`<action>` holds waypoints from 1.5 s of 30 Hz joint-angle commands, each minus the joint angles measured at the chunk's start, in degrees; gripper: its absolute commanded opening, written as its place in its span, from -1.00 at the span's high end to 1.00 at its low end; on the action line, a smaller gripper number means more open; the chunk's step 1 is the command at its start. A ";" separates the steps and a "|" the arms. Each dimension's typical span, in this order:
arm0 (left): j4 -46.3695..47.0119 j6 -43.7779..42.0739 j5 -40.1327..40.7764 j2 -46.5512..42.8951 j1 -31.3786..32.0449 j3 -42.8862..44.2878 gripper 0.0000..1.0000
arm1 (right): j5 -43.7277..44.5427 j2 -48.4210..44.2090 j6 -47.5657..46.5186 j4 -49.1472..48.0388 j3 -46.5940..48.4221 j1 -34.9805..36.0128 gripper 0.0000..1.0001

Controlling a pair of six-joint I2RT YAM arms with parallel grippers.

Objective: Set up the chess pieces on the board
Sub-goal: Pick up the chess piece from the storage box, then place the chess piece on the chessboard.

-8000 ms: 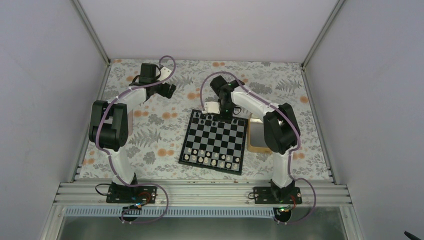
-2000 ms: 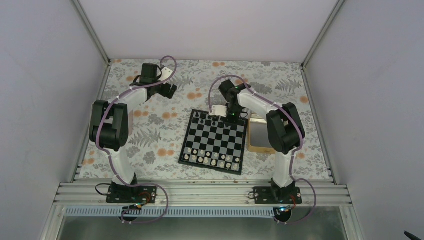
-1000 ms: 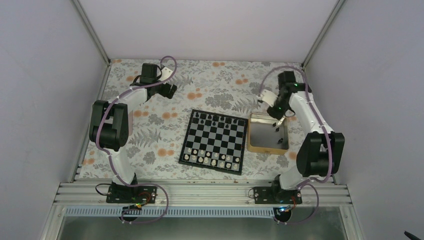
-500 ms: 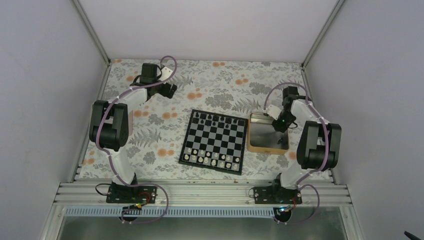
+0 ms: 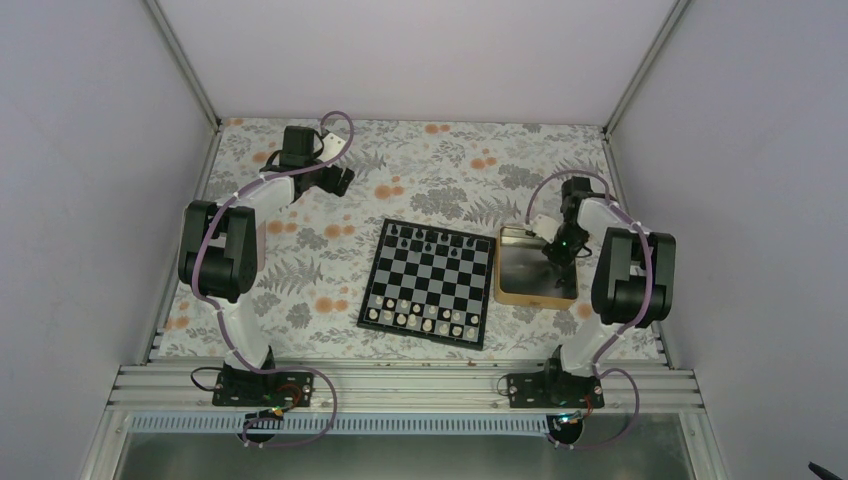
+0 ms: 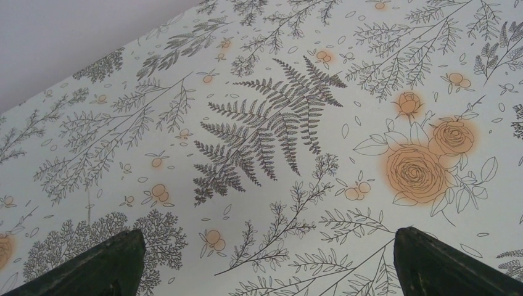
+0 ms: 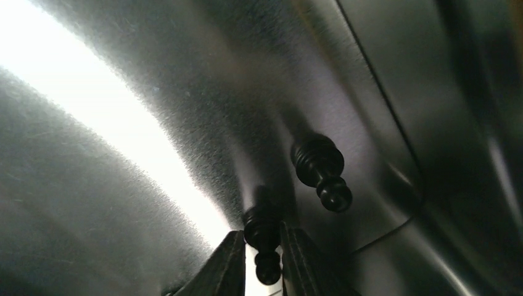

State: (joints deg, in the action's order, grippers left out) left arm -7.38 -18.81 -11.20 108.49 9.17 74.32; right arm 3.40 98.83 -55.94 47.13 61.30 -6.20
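Note:
The chessboard (image 5: 430, 283) lies mid-table. Several black chessmen (image 5: 428, 238) stand on its far row, and white ones on its near rows. My right gripper (image 5: 557, 255) is down inside the tan-rimmed tray (image 5: 520, 296). In the right wrist view its fingers (image 7: 229, 262) are closing on a black pawn (image 7: 262, 237) standing on the grey tray floor. A second black pawn (image 7: 322, 169) stands just beside it. My left gripper (image 5: 343, 180) is open and empty above the floral cloth at the far left; its fingertips (image 6: 98, 265) show wide apart.
The tray stands right against the board's right edge. White chessmen (image 5: 420, 318) fill the board's two near rows. The floral cloth (image 6: 271, 142) covers the table, with enclosure walls on three sides.
My right arm has swung from the board's far row over to the tray and come down around a black pawn. The left arm has not moved.

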 commanded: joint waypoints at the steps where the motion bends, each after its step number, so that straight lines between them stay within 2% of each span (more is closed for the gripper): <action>1: 0.88 0.00 -1.36 -0.79 0.06 -0.17 -1.00 | 1.14 1.56 -0.38 -0.49 0.92 -0.71 0.69; 5: 0.98 0.00 -1.41 -0.80 0.11 -0.19 -1.00 | 1.00 1.30 0.11 0.47 2.10 -0.72 0.90; 12: 0.96 0.00 -1.55 -0.82 0.11 -0.14 -1.00 | 1.52 -2.24 1.21 5.66 6.37 1.78 0.91; 25: 0.62 -0.29 -1.01 -1.29 0.09 -0.30 -1.00 | -0.53 -0.61 6.23 14.54 20.99 23.31 0.86; 35: 0.35 -0.35 -1.02 -1.40 0.06 -0.06 -1.00 | -4.20 5.13 8.17 12.00 19.07 34.10 0.84; 45: 0.65 -0.35 -0.84 -1.19 0.06 -0.32 -1.00 | -4.28 9.28 7.69 10.55 17.74 37.46 0.83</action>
State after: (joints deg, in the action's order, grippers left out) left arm -7.40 -18.83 -11.42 108.49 9.17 74.32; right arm -0.75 106.63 -48.93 58.57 80.05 30.74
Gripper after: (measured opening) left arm 0.999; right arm 0.089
